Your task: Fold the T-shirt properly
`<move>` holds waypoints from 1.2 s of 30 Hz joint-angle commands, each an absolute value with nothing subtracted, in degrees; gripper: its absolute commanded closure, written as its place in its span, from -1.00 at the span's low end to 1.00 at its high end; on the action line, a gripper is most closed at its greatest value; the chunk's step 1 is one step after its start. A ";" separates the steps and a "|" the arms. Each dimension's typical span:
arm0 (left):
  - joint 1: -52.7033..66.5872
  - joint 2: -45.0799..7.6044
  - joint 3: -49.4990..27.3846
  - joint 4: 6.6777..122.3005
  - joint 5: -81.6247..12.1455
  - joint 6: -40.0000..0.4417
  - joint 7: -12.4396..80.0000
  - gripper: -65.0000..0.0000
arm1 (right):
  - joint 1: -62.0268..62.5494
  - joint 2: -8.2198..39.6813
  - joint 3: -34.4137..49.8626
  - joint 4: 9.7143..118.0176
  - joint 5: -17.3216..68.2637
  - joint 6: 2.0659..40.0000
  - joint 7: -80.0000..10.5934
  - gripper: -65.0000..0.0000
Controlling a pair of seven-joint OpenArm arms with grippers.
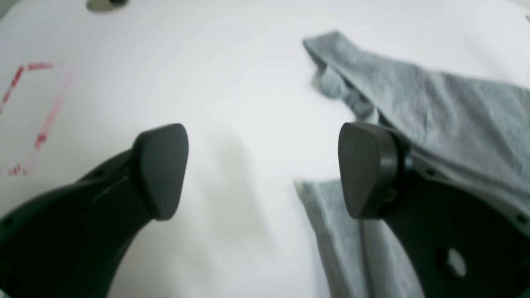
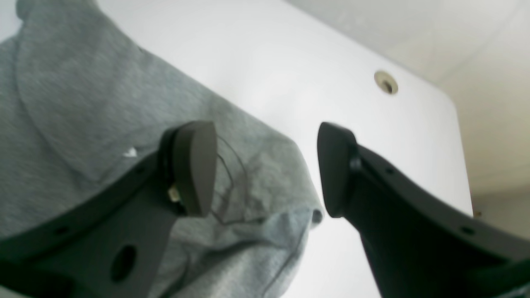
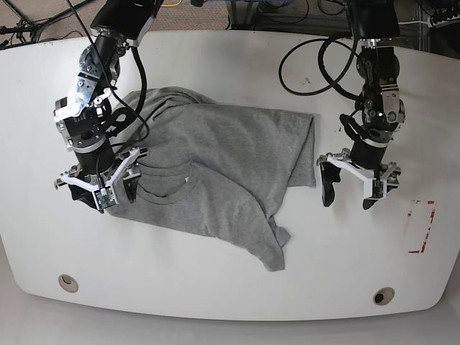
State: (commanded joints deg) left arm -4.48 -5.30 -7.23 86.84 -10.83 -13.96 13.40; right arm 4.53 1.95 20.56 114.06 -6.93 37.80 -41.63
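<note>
Both pincers spread, holding nothing; right pincer [image 3: 100, 188] over T-shirt [image 3: 215, 172] edge, left pincer [image 3: 349, 191] beside hem; pinch single layers, lift evenly.

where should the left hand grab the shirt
Probably the shirt's folded side edge nearest the left hand, pinched from the bare table side. That edge lies doubled and flat, and the open hand already hangs just beside it.
</note>
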 joint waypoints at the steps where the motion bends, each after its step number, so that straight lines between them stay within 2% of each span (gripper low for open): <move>1: -5.52 -5.21 -6.96 85.77 -10.91 -13.86 13.50 -0.65 | 4.69 1.91 20.51 113.58 -6.94 37.89 -41.52 -0.13; 10: -16.30 -5.05 -3.37 73.99 -12.63 -13.21 14.69 -0.65 | 4.59 1.89 20.84 111.37 -6.48 38.26 -40.92 -0.11; 12: -20.31 -4.84 -0.57 68.54 -12.30 -13.38 14.98 -0.66 | 3.64 1.79 22.58 111.40 -6.12 38.76 -40.25 -0.11; 18: -15.77 -4.97 -1.33 72.37 -11.85 -13.72 14.97 -0.67 | 1.42 -0.06 28.57 112.35 -6.31 40.00 -40.35 -0.14; 24: -5.29 -6.71 -0.38 80.43 -11.06 -14.48 14.97 -0.67 | -1.96 -3.28 38.77 113.19 -6.59 40.00 -41.44 -0.15; 34: -4.98 -9.93 2.93 78.42 -11.00 -15.32 15.72 -0.66 | 3.41 -0.68 37.06 110.85 -6.98 39.97 -45.47 -0.17; 36: -3.68 -11.73 3.18 78.85 -10.54 -15.35 15.43 -0.62 | 5.54 0.28 36.34 105.37 -6.96 39.15 -44.29 -0.15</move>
